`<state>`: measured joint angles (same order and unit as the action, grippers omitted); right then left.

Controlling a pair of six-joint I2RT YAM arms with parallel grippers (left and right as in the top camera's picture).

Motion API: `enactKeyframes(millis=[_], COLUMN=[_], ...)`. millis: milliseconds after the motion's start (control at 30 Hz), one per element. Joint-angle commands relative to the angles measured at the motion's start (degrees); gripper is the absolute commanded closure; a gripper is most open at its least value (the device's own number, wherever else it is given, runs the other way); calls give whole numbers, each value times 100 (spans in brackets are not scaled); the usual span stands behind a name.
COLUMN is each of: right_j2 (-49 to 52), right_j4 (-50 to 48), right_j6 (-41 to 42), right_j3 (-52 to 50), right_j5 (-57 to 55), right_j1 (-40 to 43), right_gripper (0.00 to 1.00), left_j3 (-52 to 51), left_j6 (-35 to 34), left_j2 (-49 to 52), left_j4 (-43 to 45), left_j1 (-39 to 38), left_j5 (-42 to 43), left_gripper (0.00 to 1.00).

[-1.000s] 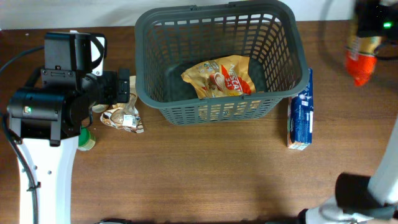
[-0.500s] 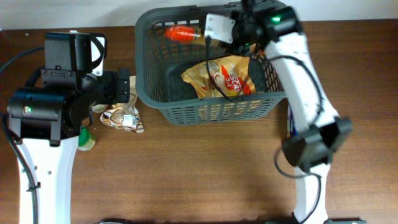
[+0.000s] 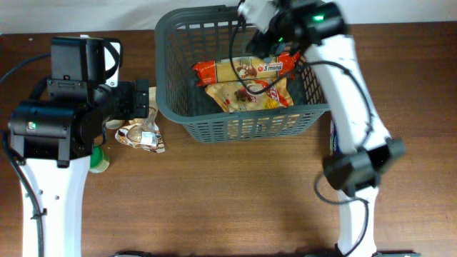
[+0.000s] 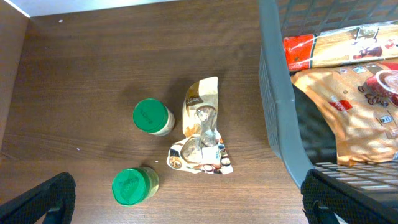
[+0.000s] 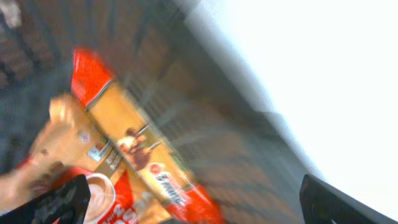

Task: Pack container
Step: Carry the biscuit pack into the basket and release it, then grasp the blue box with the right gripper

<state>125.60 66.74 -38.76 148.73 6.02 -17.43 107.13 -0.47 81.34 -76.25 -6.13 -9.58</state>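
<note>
The container [image 3: 166,78], a big dark grey basket with holes in its sides, stands on the far half of the brown table [image 3: 235,200]. Nearest to the robot, on its left side, are two little jars with green lids. One [image 4: 134,185] is a bit nearer than the other [image 4: 151,116]. Both stand up and do not touch each other. Just beside them a crumpled shiny packet [image 4: 202,134] lies flat on the wood, between the jars and the basket's left wall, with a gap to the wall. The left gripper [image 3: 145,100] hangs over that spot, just outside the basket. In its wrist view its two fingers [image 4: 37,199] are spread wide with nothing between them. Inside the basket, toward the near wall, lies a puffy orange snack bag [image 3: 250,96]. A long red and tan packet [image 3: 243,69] with "3 mins" on it lies across the bag's far edge. Farthest away, the right gripper [image 5: 196,186] is up above the back part of the basket. Its view is blurry, but its fingers [image 5: 56,202] are wide apart and hold nothing, and the long packet is below them
</note>
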Motion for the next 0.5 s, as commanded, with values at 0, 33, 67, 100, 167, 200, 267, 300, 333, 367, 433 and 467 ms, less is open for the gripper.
enactKeyframes(millis=[0,33,67,100,167,200,267,300,333,367,433,467], right_j2=[-1322,-1469,-1637,-1681,-1644,-1528,-1211,-1038,-863,-581,-225,-52], right_j4=[170,190,273,374,664,885,1250,1392,1504,1652,1733,1725], right_j6=[1049,1346,1963,2304,2988,3418,3928,4079,4122,4120,4122,4118], right_j3=[522,522,522,522,507,435,208,59,-111,-433,-977,-1344], right_j5=[-299,-308,-267,-144,269,581,1043,1189,1298,1331,1360,1453], right_j1=[658,916,1486,1895,2778,3407,4190,4419,4564,4675,4653,4579], right_gripper=[1,1,1,1,1,1,1,1,2,6,9,9], left_j3=[-22,-22,-22,-22,-22,-22,-22,-22,-22,-22,-22,-22], left_j6=[-15,-15,-15,-15,-15,-15,-15,-15,-15,-15,-15,-15], left_j2=[24,24,24,24,24,24,24,24,24,24,24,24], left_j4=[13,13,13,13,13,13,13,13,13,13,13,13], left_j1=[28,28,28,28,28,28,28,28,28,28,28,28], left_j5=[37,37,39,37,37,39,37,39,37,37,39,37], left_gripper=[1,1,1,1,1,1,1,1,1,1,1,1])
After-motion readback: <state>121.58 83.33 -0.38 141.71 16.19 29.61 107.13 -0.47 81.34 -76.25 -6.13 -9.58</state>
